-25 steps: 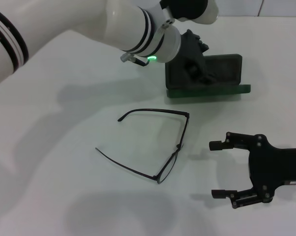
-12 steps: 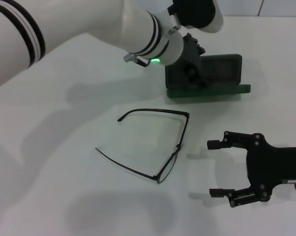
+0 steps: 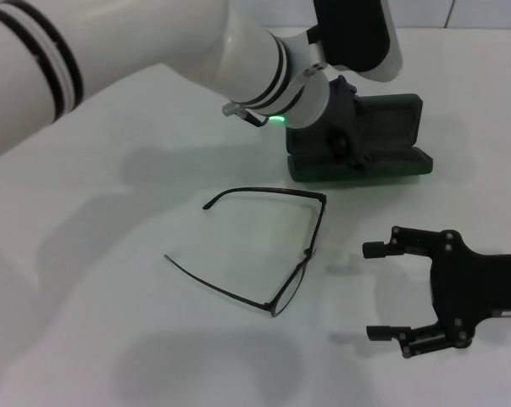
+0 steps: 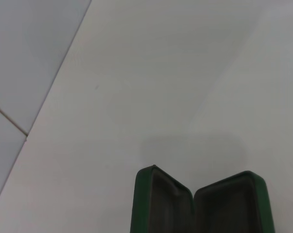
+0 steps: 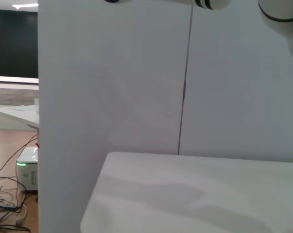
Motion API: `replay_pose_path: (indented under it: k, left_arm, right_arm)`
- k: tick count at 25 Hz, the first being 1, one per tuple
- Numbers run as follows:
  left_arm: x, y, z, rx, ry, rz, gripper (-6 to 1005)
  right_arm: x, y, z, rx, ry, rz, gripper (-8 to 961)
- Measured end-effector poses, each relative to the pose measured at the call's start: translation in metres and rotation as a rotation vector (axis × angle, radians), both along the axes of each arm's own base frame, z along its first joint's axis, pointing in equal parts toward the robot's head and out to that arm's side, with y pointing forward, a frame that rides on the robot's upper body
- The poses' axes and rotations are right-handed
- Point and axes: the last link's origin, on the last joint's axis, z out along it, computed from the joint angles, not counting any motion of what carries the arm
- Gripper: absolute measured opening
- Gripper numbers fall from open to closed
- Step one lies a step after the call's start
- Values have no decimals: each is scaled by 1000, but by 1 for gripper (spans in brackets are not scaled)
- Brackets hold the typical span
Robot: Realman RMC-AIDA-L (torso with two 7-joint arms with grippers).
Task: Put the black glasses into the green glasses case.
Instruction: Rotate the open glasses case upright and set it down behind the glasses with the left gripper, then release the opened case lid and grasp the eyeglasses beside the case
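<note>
The black glasses lie unfolded on the white table, both temple arms pointing left. The green glasses case stands open behind them, dark interior showing. It also shows in the left wrist view as two green halves spread in a V. My left gripper is over the middle of the case. My right gripper is open and empty, low over the table to the right of the glasses.
The left arm's white forearm reaches across the back of the table from the left. A white wall panel stands beyond the table's far edge.
My left arm has shifted a little to the right at the case. The case's front half has tilted a little. The glasses and the right gripper have stayed in place.
</note>
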Motion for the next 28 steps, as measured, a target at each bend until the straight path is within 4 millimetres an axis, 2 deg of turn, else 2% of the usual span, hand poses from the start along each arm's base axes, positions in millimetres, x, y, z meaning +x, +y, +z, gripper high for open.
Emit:
replay_pose_path:
  k: [8,14,20,28]
  left_arm:
    - [-8,-12,-2,-32,47,-38,759]
    - [-3,-20,-4,-63,43,-50,759]
    - [10,-34,8,-84,-18,-87,759]
    - [12,-45,22,-107,-61,-76,759]
  right_arm:
    - [2,-5,7,-18,14,8,867]
    - [3,-7,7,-24,17,8,866]
    - [2,-13,10,-51,36,28,865]
    - [1,-12,11,-46,38,35,863]
